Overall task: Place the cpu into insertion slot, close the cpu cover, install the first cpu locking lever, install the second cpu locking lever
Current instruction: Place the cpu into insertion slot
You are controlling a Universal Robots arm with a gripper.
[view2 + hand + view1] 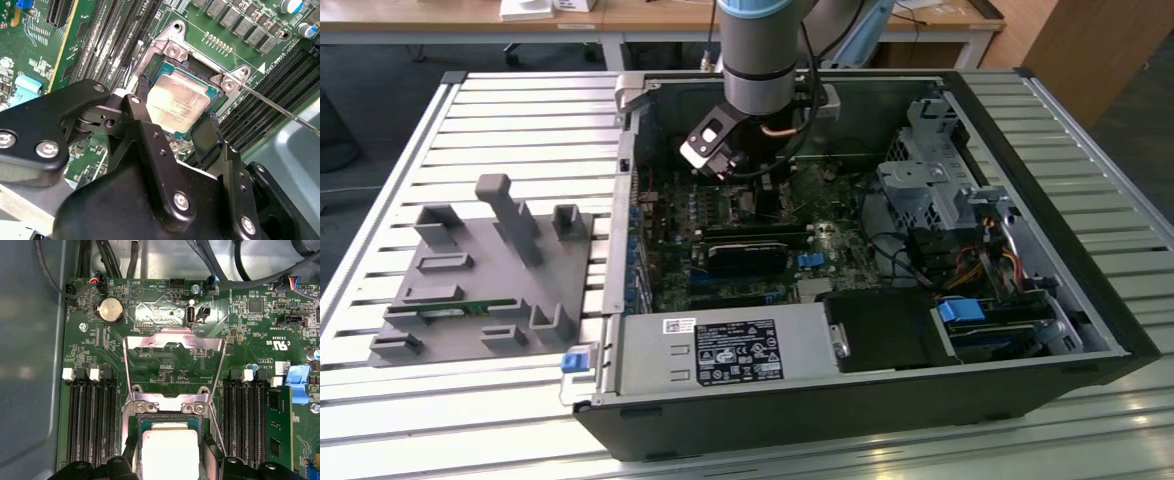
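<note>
gripper (176, 102) open, black fingers (207, 135) by two opposite edges of the cpu (170, 450), not gripped. cpu sits low in the insertion slot (165, 418), square to it; can't tell if fully seated. cpu top: flat, dull silver-grey, faint print. slot: black square frame w/ steel bracket (175, 49) and two screws at one edge. cpu cover (172, 340) swung open, standing up off the board beyond the slot: thin shiny steel frame w/ square window, green board visible thru it. thin wire lever (280, 107) angles away from a slot corner, not latched. long black memory slots (90, 425) flank the slot on both sides, close to the fingers. green memory stick (277, 430) stands beside one bank, blue plastic tab (299, 385) near it. coin cell (111, 310), round and shiny, past the cover. exterior view: arm (761, 50) reaches down into open black pc case (1067, 260) on slatted table (400, 150). grey fixture (494, 270) on the exterior view's left, well apart.
</note>
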